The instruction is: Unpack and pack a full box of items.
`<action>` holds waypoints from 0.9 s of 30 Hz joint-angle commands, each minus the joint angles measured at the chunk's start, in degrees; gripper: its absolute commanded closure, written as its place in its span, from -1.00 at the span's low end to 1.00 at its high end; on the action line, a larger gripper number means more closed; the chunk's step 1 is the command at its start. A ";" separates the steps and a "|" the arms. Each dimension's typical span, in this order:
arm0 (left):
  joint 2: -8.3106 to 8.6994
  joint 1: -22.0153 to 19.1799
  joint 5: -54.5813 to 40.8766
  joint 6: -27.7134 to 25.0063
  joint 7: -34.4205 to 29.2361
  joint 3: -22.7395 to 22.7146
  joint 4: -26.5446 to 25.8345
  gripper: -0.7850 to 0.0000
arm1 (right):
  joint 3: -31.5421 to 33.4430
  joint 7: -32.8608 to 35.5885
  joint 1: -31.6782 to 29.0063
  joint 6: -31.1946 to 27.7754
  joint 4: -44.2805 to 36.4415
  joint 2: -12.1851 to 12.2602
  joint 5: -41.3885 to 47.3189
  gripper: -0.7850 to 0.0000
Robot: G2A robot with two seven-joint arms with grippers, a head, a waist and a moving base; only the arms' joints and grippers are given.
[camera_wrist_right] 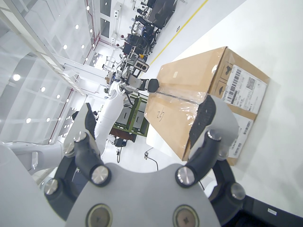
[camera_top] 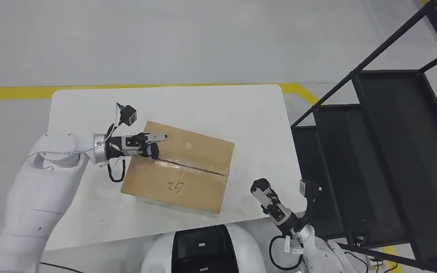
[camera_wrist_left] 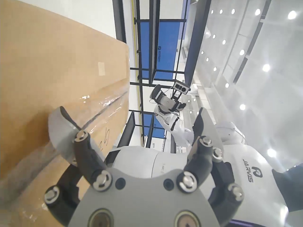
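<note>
A closed brown cardboard box lies in the middle of the white table. Clear tape covers its centre seam, and there is handwriting on one flap. My left gripper is at the box's left end, at the seam. It is open, with one finger resting on the taped top and the other off in the air. My right gripper hangs off the box's near right corner, apart from it. It is open with nothing between its fingers. White printed labels cover the box's end face.
A black metal rack stands just right of the table. A yellow floor line runs behind the table. Bare tabletop lies behind and to the right of the box.
</note>
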 commanded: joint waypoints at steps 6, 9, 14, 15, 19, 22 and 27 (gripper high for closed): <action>1.32 2.61 1.86 -1.56 0.39 -4.56 -0.92 -1.00 | -1.97 1.72 3.47 1.85 -0.07 0.15 -0.71 -1.00; 1.89 4.38 1.65 -1.62 0.73 -6.84 -2.05 -1.00 | -2.02 1.64 3.90 2.46 -0.51 0.25 -1.19 -1.00; 2.58 6.46 0.95 -1.70 1.63 -9.99 -2.88 -1.00 | -2.09 0.82 3.51 3.30 -1.54 0.39 -2.69 -1.00; 2.69 6.79 0.85 -1.71 1.81 -10.53 -2.93 -1.00 | -2.14 0.65 3.40 3.45 -1.63 0.42 -2.92 -1.00; 3.01 7.94 1.09 -1.42 2.86 -11.84 -3.09 -1.00 | -2.34 0.07 3.10 4.07 -1.90 0.52 -3.56 -1.00; 3.10 8.50 1.40 -1.24 3.62 -12.05 -3.35 -1.00 | -2.60 0.03 3.33 4.35 -2.16 0.61 -3.93 -1.00; 3.23 9.26 1.78 -1.26 4.80 -12.46 -3.73 -1.00 | -2.85 0.39 3.77 5.18 -3.44 0.79 -5.15 -1.00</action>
